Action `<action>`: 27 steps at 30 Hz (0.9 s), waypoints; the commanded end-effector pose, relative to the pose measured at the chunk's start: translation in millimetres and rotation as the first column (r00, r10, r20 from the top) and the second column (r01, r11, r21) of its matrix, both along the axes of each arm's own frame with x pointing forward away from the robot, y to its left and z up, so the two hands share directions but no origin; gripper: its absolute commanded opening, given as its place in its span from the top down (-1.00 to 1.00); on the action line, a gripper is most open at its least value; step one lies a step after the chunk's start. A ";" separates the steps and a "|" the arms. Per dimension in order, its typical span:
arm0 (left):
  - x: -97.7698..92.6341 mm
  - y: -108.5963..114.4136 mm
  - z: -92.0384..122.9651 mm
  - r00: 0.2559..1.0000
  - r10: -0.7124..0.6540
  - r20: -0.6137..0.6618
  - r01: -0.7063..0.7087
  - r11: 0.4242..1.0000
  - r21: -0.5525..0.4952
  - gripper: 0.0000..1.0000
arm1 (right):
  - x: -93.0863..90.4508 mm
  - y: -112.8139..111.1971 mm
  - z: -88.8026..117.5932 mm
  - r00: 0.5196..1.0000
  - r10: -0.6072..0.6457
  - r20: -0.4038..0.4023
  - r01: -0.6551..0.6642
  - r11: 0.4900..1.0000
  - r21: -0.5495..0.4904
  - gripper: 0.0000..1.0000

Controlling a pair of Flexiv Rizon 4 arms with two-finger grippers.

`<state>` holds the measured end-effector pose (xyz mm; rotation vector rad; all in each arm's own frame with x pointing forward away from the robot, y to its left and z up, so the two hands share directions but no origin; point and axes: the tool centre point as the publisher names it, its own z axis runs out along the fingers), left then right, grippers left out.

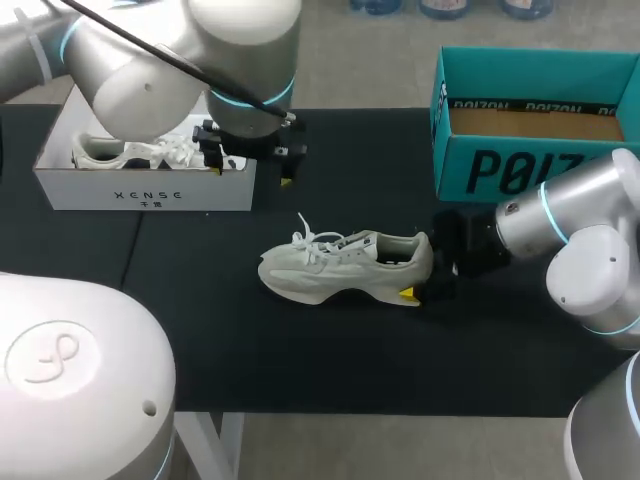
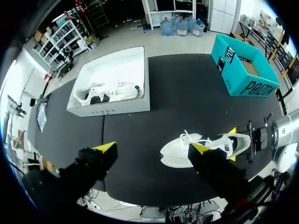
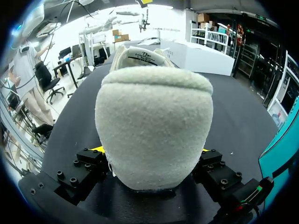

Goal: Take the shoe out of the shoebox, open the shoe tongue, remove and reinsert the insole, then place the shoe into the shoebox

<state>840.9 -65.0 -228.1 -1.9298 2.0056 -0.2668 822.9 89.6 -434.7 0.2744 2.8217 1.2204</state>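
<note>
**Shoe held at the heel, ready for the tongue to be opened.** The shoe (image 1: pixel 345 265) lies on its sole at the centre of the frame on the black counter (image 1: pixel 300 350), with its toe to the left and its heel to the right. The right hand (image 3: pixel 150 151) grips the heel (image 3: pixel 154 126) from behind, one finger pressed against each side. The left hand (image 2: pixel 152 149) hangs above the counter with its fingers spread wide, holding nothing.

The white shoebox (image 1: pixel 150 195) at upper left contains a second shoe (image 1: pixel 120 152). A teal box (image 1: pixel 500 165) at upper right shows only its bare cardboard floor.

Judged from this layout, the shoe is out of its box and opening the tongue (image 3: pixel 140 57) comes next. To do this well, the right hand should pin the heel so that the sole (image 1: pixel 330 292) stays flat. The left hand should descend onto the tongue's top edge, avoiding the loose laces (image 1: pixel 315 243), and draw it up and toward the toe.

The heel has a pale, napped, fleece-like surface and a rounded, padded collar. The sole is thick and sculpted, with a dark recess under the arch. The laces are thin white cords lying in slack loops. The counter is matte, and both boxes are stiff card.
</note>
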 end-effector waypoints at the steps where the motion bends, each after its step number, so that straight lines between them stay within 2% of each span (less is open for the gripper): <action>1: -8.0 -26.9 -12.5 0.986 0.161 -0.030 -0.161 0.987 0.008 -1.00 | 0.3 3.0 -3.8 1.000 -0.001 0.000 0.001 1.000 -0.001 1.00; 11: -18.1 -70.5 -20.9 0.972 0.226 -0.057 -0.230 0.972 -0.058 -1.00 | 0.3 3.0 -3.8 1.000 -0.001 0.000 0.001 1.000 -0.001 1.00; 18: -6.0 -108.2 -48.6 0.989 0.087 -0.123 -0.103 0.987 -0.125 -1.00 | 0.3 3.0 -3.8 1.000 -0.001 0.000 0.001 1.000 -0.001 1.00; 27: 9.5 -148.6 -72.3 0.985 -0.023 -0.172 0.008 0.996 -0.089 -1.00 | 0.3 3.0 -3.8 1.000 -0.001 0.000 0.001 1.000 -0.001 1.00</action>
